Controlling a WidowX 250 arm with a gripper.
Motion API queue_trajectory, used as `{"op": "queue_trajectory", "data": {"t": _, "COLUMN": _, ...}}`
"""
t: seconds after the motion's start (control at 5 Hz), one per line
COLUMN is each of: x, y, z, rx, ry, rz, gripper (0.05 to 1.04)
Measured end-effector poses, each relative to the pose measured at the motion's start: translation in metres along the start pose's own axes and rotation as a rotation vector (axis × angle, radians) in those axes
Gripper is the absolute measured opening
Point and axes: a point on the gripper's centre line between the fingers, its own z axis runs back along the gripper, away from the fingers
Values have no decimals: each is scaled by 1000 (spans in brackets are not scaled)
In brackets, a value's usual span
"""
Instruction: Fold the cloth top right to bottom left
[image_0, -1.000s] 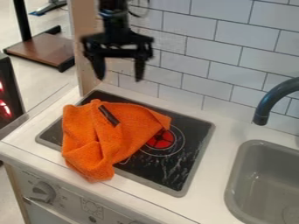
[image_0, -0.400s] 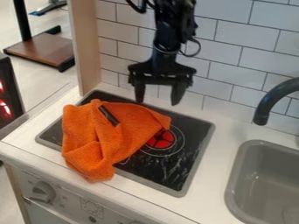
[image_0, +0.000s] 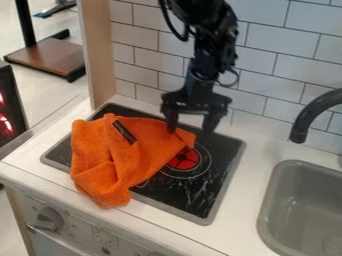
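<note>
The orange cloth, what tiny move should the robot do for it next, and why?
Probably lower the hand a little, over the pointy right end of the orange cloth. Its two fingers are apart, and that end seems to lie around where they could pinch it.

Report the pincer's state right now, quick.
Pincer: open, fingers apart, holding nothing, at the right corner of the cloth.

cloth (image_0: 110, 155) on stovetop (image_0: 197, 192), left of sink (image_0: 264, 215), jaws (image_0: 190, 132) seemingly over the cloth's right corner
</note>
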Motion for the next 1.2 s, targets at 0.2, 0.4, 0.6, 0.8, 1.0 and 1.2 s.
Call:
{"op": "queue_trajectory", "data": {"t": 0.2, "x": -4, "y": -6, "z": -13, "rx": 31, "ry": 11, "rz": -6, "gripper": 944}}
{"op": "queue_trajectory", "data": {"t": 0.4, "x": -5, "y": -6, "z": -26, "rx": 65, "ry": 19, "rz": 2, "gripper": 740}}
{"op": "queue_trajectory", "data": {"t": 0.6, "x": -4, "y": -5, "z": -31, "rx": 91, "ry": 11, "rz": 12, "gripper": 448}}
{"op": "queue_trajectory", "data": {"t": 0.8, "x": -4, "y": -5, "z": -32, "rx": 95, "ry": 6, "rz": 11, "gripper": 229}}
{"op": "queue_trajectory", "data": {"t": 1.0, "x": -4, "y": -5, "z": -32, "rx": 95, "ry": 9, "rz": 10, "gripper": 95}}
{"op": "queue_trajectory", "data": {"t": 1.2, "x": -6, "y": -6, "z": -31, "rx": 86, "ry": 34, "rz": -19, "gripper": 55}}
